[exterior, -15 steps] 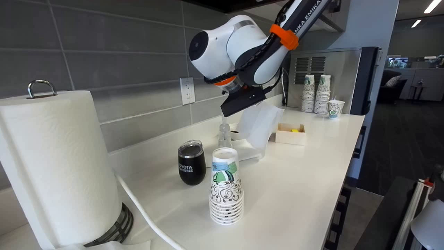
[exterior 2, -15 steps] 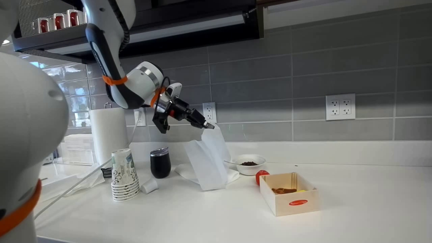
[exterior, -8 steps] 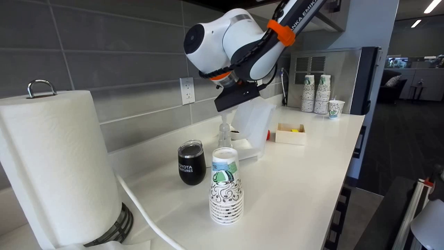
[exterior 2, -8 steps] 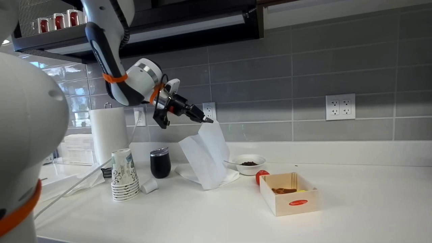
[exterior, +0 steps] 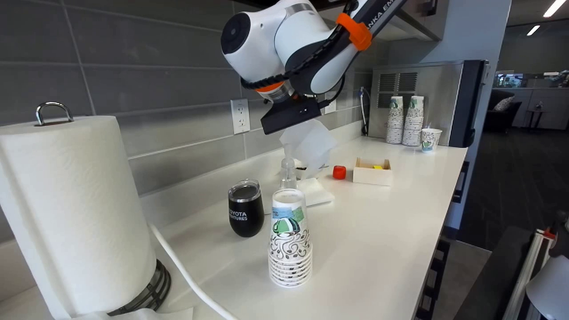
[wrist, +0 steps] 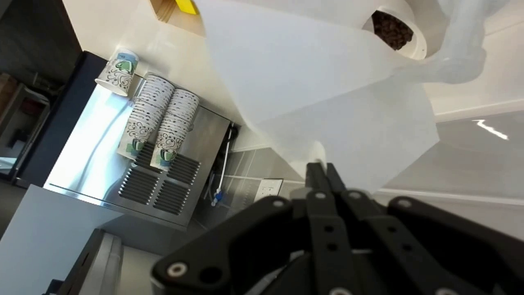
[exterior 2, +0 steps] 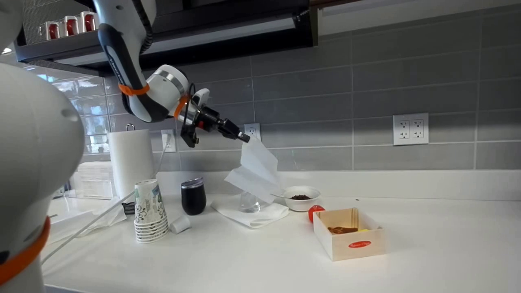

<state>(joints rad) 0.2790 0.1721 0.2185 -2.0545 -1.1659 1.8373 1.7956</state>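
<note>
A white sheet (exterior 2: 256, 165) hangs from the claw (wrist: 320, 167)

The claw is pinched tight on one corner of the white sheet, which dangles in loose folds above the table (exterior 2: 244, 264), off its surface. In an exterior view the sheet hides the upper part of a clear bottle (exterior 2: 249, 204); whether the two touch cannot be told. The bottle stands on a napkin (exterior 2: 258, 219), between a black tumbler (exterior 2: 193, 198) and a white bowl (exterior 2: 295, 206) holding dark bits (exterior 2: 300, 197)
</note>
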